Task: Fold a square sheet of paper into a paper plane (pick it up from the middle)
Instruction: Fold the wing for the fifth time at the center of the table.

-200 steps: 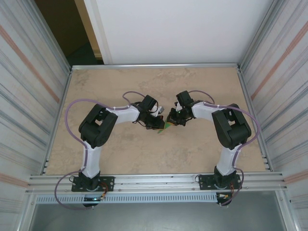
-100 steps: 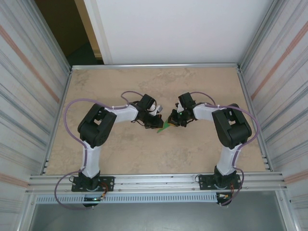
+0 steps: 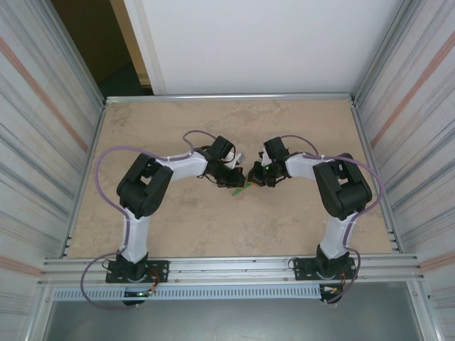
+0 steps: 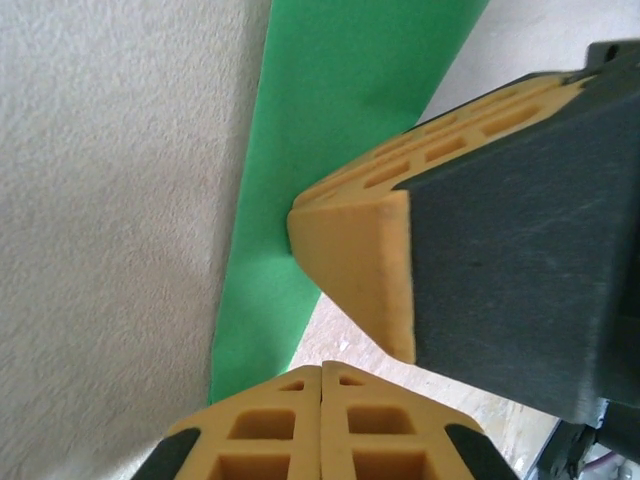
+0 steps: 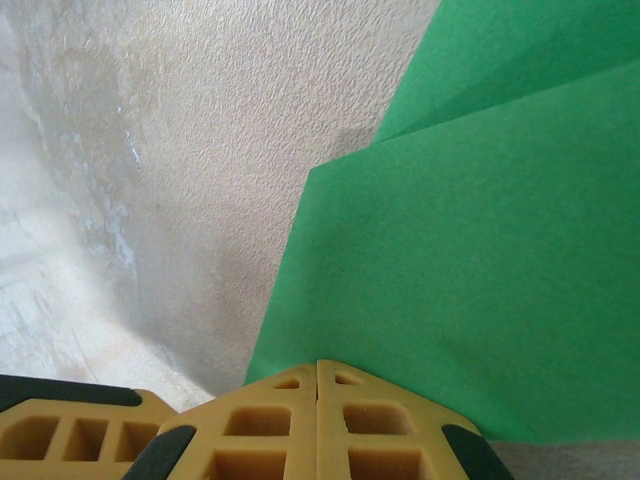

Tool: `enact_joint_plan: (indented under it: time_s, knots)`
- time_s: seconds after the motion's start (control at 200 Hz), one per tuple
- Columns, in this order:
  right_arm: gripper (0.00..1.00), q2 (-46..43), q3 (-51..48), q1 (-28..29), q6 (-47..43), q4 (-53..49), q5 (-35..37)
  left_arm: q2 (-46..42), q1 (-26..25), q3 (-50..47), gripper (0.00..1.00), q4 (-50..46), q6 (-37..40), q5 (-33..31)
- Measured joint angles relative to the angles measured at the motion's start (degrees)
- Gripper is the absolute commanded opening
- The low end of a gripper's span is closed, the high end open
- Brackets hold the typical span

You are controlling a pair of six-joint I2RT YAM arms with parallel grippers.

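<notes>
Mid-table, well clear of every edge: folded bright green paper sheet (image 5: 480, 250) on beige marbled tabletop (image 3: 298, 227).
Left gripper (image 4: 320, 372) and right gripper (image 5: 318, 368) both clenched, tips at paper; cannot tell whether either grips it.

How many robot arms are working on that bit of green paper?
2. The left arm reaches in from the left side of the table, and the right arm from the right. Both meet at the green paper mid-table. No others seem hidden.
</notes>
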Motion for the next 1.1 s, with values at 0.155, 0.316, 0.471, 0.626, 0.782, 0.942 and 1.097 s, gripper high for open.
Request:
enact_joint_plan:
  time_s: [0.155, 0.316, 0.471, 0.626, 0.782, 0.942, 1.097]
  knots:
    - [0.07, 0.0, 0.0, 0.0, -0.02, -0.02, 0.02, 0.57, 0.0, 0.0, 0.05, -2.54, 1.55, -0.09]
    - [0.06, 0.02, 0.02, 0.0, -0.02, -0.04, 0.04, 0.57, 0.02, 0.0, 0.05, -2.86, 2.49, -0.24]
    - [0.06, 0.11, 0.07, 0.0, -0.04, -0.17, 0.04, 0.57, 0.17, -0.63, 0.05, -2.62, 3.45, -0.37]
    - [0.06, 0.52, 0.61, 0.02, -0.35, -0.44, -0.04, 0.33, 1.09, -1.81, 0.04, -1.38, 5.11, 0.13]
    - [0.06, 0.68, 0.72, 0.02, -0.48, -0.44, -0.11, -0.63, 1.97, -4.0, 0.04, 0.24, 6.1, 1.11]
    - [0.06, 0.85, 0.9, 0.02, -1.14, -0.44, -0.48, -2.95, 2.51, -7.78, 0.02, 1.68, 7.1, 1.18]
    - [0.06, 0.87, 0.94, 0.0, -1.4, -0.44, -0.68, -6.99, 3.87, -13.22, 0.02, 0.92, 7.85, 1.16]
